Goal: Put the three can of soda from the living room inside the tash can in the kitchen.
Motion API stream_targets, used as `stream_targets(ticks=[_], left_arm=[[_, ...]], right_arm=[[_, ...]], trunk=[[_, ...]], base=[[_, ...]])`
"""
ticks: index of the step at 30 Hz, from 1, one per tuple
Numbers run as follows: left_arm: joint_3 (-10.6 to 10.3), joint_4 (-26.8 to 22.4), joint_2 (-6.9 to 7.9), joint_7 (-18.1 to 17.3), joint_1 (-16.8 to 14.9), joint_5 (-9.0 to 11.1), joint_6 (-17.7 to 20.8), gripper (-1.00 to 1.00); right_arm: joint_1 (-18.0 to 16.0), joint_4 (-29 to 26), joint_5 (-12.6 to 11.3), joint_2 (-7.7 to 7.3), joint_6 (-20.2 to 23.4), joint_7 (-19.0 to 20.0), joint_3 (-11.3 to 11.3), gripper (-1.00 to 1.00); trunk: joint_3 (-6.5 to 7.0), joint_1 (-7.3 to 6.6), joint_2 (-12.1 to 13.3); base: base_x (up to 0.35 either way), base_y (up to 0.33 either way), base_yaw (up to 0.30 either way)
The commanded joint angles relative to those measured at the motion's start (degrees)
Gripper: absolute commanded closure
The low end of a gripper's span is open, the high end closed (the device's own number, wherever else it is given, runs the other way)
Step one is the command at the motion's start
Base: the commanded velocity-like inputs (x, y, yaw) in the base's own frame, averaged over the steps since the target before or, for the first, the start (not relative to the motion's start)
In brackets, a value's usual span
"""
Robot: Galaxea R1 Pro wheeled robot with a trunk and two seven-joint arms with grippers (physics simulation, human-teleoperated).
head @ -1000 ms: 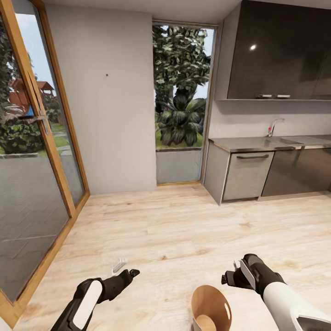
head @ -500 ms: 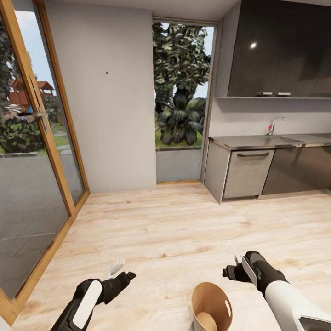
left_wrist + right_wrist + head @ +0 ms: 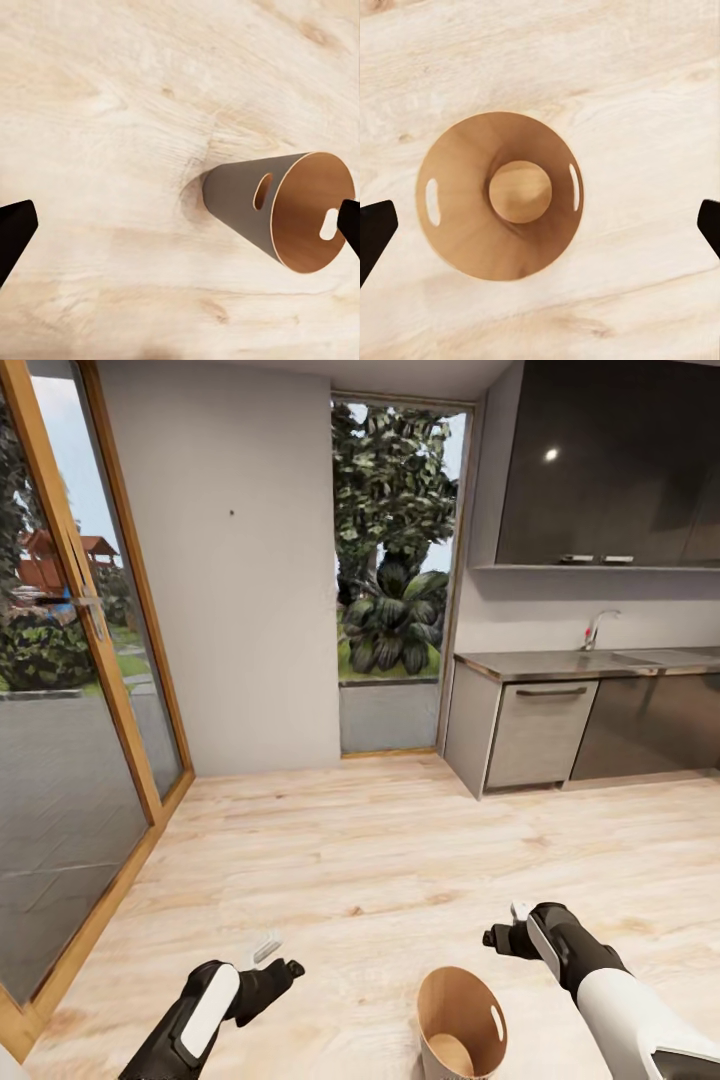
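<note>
One tash can (image 3: 461,1022) stands upright on the wood floor (image 3: 400,860), between the left gripper (image 3: 272,960) and right gripper (image 3: 505,932), apparently empty. Both grippers spread wide, holding nothing. One kitchen counter (image 3: 560,660) lies well beyond.

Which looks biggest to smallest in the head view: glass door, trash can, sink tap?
1. Glass door, by far the largest.
2. Trash can, though it sits nearest the camera, which inflates it.
3. Sink tap, tiny and far away on the counter.
</note>
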Motion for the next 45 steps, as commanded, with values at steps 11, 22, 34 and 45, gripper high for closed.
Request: stream_targets(ticks=[11, 22, 34, 45], left_arm=[[-0.26, 5.73, -4.41, -2.05, -6.12, 0.29, -0.64, -1.00], [-2.17, 15.02, -4.84, -2.70, -9.61, 0.14, -6.88, -1.00], [-3.86, 15.54, -4.73, -2.74, -9.73, 0.18, -7.14, -1.00], [-3.91, 15.54, -4.73, -2.74, -9.73, 0.11, -7.15, -1.00]], right_arm=[[-0.07, 0.41, 0.05, -0.05, -0.07, -0.21, 0.00, -1.00], [-1.16, 0.34, -0.08, -1.21, 2.29, 0.04, -0.07, -1.00], [-1.32, 0.23, 0.16, -1.63, 2.42, 4.28, -0.04, -1.00], [-1.32, 0.21, 0.17, -1.64, 2.42, 4.39, -0.05, -1.00]], trunk=[[-1.98, 2.42, -4.43], [-3.95, 4.84, -8.84], [-6.11, 7.47, -13.65], [-8.08, 9.89, -18.06]], base=[[0.000, 0.000, 0.000], [0.000, 0.000, 0.000], [0.000, 0.000, 0.000], [0.000, 0.000, 0.000]])
